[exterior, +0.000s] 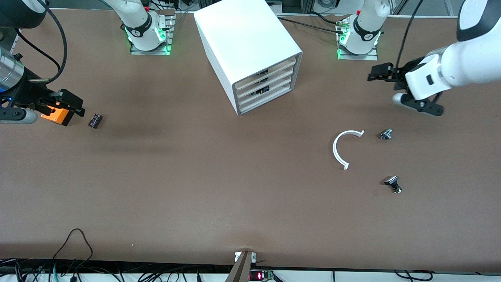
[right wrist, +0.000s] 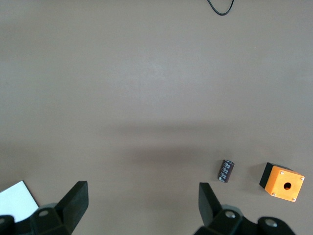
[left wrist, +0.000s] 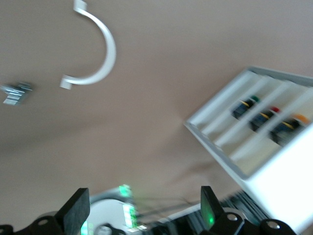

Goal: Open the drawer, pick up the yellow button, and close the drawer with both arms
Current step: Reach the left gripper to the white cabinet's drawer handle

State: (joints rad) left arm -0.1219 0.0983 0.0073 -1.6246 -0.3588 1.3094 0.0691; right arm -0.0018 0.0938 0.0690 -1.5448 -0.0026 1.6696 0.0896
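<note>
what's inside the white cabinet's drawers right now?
Through gaps in the closed drawer fronts of the big white boxy cabinet, the left wrist view shows three small dark push buttons: green-capped, red-capped, orange-yellow-capped. The rest of each drawer is hidden.

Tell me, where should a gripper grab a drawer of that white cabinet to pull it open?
Probably the drawer's cream front edge, coming from in front of the cabinet. The fronts are thin, stacked strips, so the fingers would likely pinch one edge from above and below.

White cabinet [exterior: 246, 43] w/ cream drawers [exterior: 270, 84]; orange cube [exterior: 56, 114]; brown table [exterior: 195, 176].
</note>
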